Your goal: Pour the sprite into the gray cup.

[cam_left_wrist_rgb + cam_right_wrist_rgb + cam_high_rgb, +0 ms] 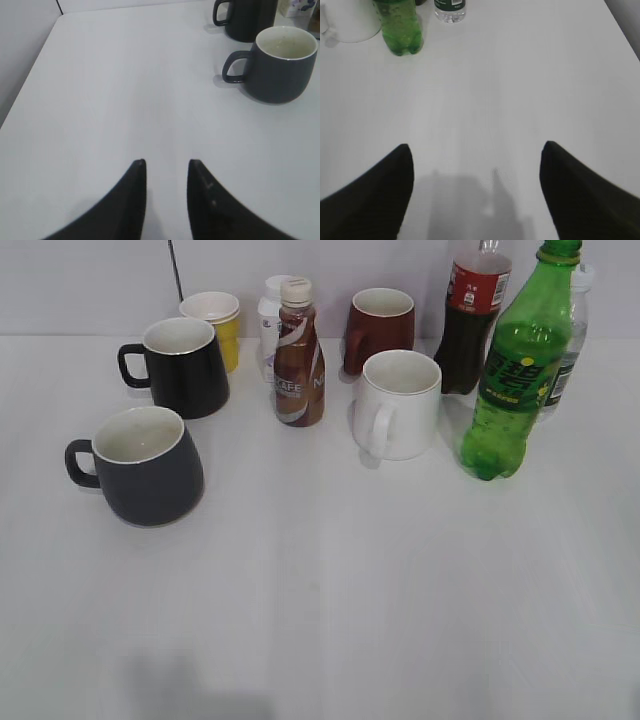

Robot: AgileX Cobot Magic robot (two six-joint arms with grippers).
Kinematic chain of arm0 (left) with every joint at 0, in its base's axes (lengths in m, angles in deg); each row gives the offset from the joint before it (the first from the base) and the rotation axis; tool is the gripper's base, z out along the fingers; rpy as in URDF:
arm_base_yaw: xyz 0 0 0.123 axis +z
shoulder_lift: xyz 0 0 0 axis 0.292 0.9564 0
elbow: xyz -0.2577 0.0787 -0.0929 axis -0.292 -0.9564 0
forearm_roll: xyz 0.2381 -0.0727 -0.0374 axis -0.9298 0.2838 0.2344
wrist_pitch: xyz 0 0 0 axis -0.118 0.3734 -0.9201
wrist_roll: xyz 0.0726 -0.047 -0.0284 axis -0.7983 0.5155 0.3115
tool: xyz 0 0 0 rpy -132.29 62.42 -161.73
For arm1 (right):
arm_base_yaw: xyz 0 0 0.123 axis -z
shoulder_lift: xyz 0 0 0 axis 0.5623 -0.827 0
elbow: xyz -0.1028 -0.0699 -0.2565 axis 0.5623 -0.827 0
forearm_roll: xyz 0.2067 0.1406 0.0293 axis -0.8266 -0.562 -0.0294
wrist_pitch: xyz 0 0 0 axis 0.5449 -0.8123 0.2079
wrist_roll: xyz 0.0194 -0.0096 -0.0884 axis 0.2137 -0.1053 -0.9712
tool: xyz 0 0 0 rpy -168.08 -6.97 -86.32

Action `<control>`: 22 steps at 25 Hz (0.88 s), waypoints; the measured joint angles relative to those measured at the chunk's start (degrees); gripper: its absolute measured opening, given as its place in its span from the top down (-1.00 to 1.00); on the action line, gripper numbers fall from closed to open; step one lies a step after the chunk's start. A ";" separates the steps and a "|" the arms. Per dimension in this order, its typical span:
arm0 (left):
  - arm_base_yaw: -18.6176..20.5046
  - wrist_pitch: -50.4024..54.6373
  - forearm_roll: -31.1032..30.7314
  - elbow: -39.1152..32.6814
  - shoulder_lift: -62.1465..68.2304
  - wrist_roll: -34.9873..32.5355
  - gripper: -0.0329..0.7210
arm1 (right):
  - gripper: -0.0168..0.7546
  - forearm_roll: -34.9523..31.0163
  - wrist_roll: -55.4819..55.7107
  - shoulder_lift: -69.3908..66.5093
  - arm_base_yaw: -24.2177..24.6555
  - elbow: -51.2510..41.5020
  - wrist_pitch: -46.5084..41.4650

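exterior view | mugs 4 (gray cup (pixel 148 469) one) | sprite (pixel 517 370) 1 | left end effector (pixel 166 165) narrow | right end effector (pixel 477 150) wide

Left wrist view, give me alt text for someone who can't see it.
The gray cup stands upright and empty on the white table, upper right. The left gripper, slightly open and empty, points at bare table; a black mug sits behind.

Plain white table (pixel 320 590) under soft even light, pale wall (pixel 90 285) right behind it.

L end effector (pixel 166 165) near-closed, R (pixel 476 150) wide.
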 joint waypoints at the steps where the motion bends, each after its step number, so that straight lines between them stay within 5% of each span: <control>1: 0.00 0.00 -0.02 0.00 0.00 0.00 0.32 | -0.57 0.00 0.00 0.00 0.00 0.00 0.00; 13: 0.00 -4.61 2.48 1.05 2.45 0.00 0.32 | -0.57 0.00 0.00 0.00 0.00 0.00 0.00; 22: 0.00 -60.44 10.11 -9.05 18.33 0.00 0.32 | -0.57 0.00 0.00 0.00 0.00 0.00 0.00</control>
